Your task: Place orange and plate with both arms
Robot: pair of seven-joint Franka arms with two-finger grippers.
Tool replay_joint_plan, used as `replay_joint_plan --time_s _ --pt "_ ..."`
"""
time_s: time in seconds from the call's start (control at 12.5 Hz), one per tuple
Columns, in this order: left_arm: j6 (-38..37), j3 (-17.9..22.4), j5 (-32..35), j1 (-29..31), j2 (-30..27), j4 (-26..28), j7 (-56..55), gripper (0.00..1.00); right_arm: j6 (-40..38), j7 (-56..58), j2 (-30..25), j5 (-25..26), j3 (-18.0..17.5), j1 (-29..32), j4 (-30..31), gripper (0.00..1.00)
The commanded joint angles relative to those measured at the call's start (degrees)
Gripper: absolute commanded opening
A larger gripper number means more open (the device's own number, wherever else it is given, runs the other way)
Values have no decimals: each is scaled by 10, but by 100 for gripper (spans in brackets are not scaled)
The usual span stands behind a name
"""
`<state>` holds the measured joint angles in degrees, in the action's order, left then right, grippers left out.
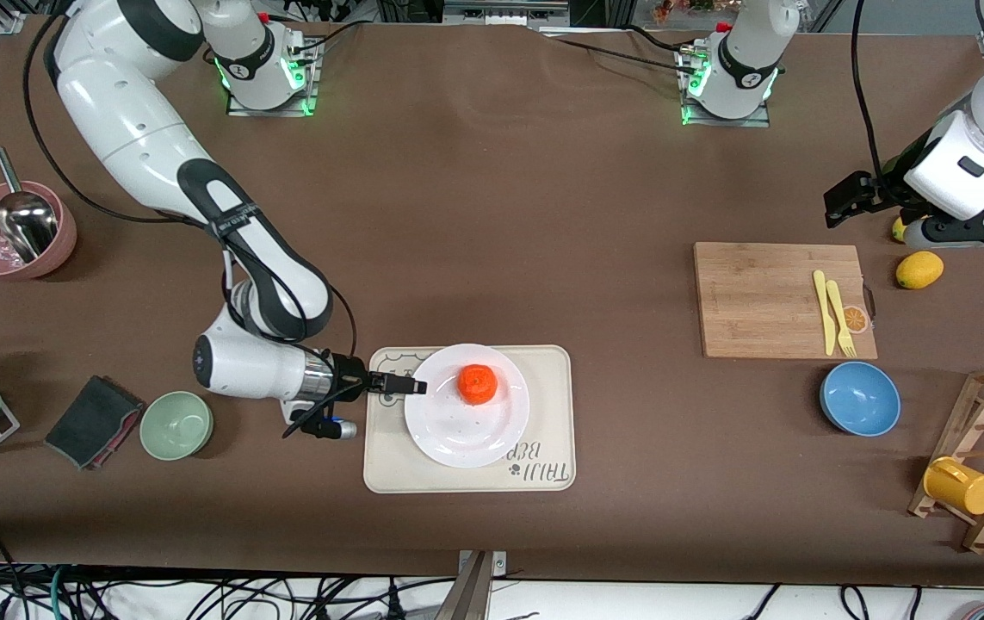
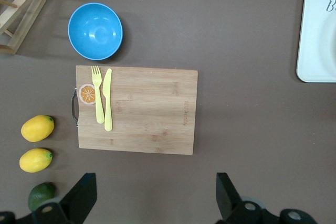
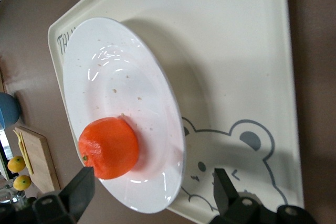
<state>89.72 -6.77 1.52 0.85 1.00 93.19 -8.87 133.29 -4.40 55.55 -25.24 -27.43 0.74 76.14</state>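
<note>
The white plate [image 1: 467, 405] lies on the cream bear-printed tray [image 1: 547, 469], near the front camera. The orange [image 1: 478, 383] sits on the plate, toward its edge farther from the front camera. My right gripper [image 1: 412, 386] is low at the plate's rim on the right arm's side. In the right wrist view it [image 3: 152, 179] is open, its fingers on either side of the plate [image 3: 121, 93] rim, with the orange [image 3: 108, 147] close by. My left gripper [image 1: 931, 232] waits open and empty above the table at the left arm's end, also shown in the left wrist view [image 2: 156, 182].
A wooden cutting board [image 1: 780, 297] carries a yellow knife and fork [image 1: 836, 314]. A blue bowl [image 1: 859, 398], lemons [image 1: 919, 269], a cup rack with a yellow mug [image 1: 961, 486], a green bowl [image 1: 176, 424], a pink bowl with a ladle [image 1: 14, 231] and a dark cloth [image 1: 94, 421] stand around.
</note>
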Motion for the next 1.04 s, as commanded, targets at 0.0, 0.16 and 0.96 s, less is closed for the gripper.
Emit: replay_joint_plan --time_s 0.0,0.16,0.96 --pt "-4 3 -11 2 -11 8 14 100 -58 -6 -86 19 32 4 53 100" --pt "-4 4 -11 3 -11 8 14 100 -119 1 -175 59 66 3 115 100" --pt "-8 3 -11 8 -11 8 14 100 -403 16 -568 237 155 3 227 100"
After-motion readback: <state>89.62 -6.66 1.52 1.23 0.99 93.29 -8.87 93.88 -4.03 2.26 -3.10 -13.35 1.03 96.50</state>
